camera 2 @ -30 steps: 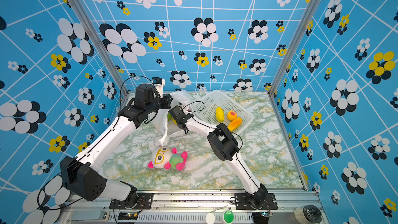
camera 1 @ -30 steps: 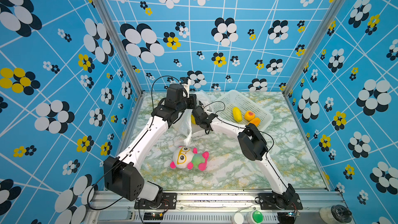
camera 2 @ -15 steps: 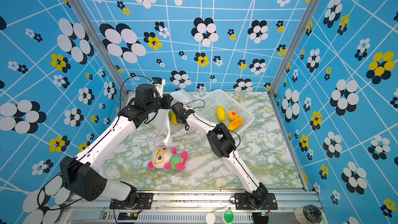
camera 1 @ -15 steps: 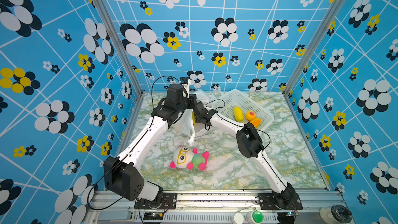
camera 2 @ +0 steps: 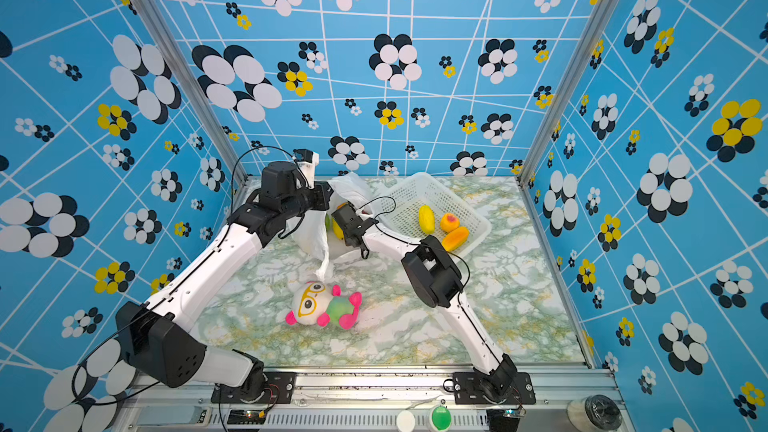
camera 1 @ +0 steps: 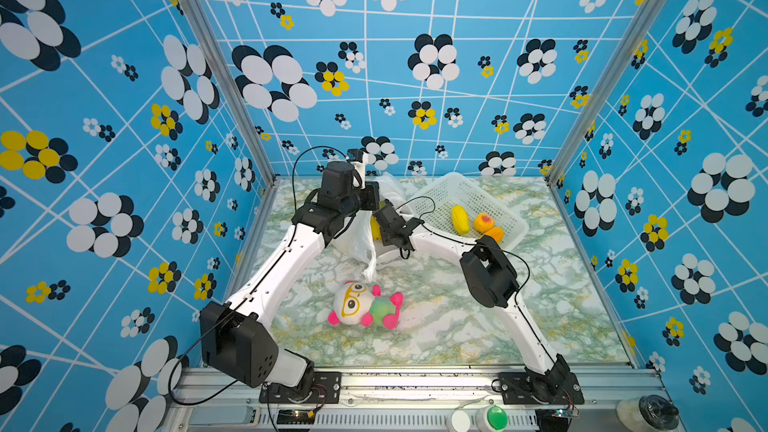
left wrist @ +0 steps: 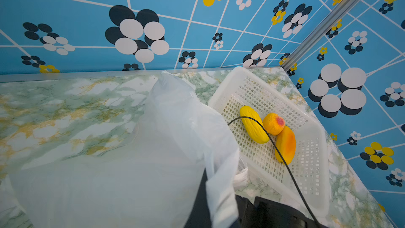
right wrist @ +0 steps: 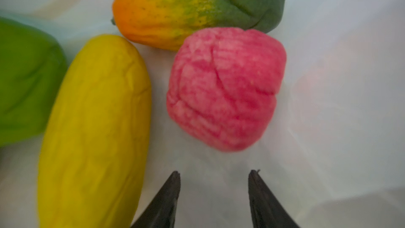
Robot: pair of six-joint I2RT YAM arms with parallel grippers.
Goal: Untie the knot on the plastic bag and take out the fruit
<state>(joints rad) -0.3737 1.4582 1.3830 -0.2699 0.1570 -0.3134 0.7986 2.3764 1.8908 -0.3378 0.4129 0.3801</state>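
The left claw (camera 1: 372, 198) stays clamped on the plastic bag (camera 1: 356, 238), holding its mouth up off the table (camera 1: 436, 326). The right claw (right wrist: 214, 172) has just pushed down inside, jaws apart but narrowing, so another pick looks under way. The pink-red fruit (right wrist: 225, 88) lies just ahead of its tips, not yet between them, with the yellow fruit (right wrist: 96, 132) to one side. Three more sit in the basket (camera 1: 478, 197).

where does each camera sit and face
Top views: high at the front, looking down on the table; left arm and right arm show.
Left wrist: over the plastic bag, facing the basket; a dark robot part shows.
Right wrist: inside the bag, facing the pink fruit; open right claw shows.
Shared: top and left wrist views show the basket.
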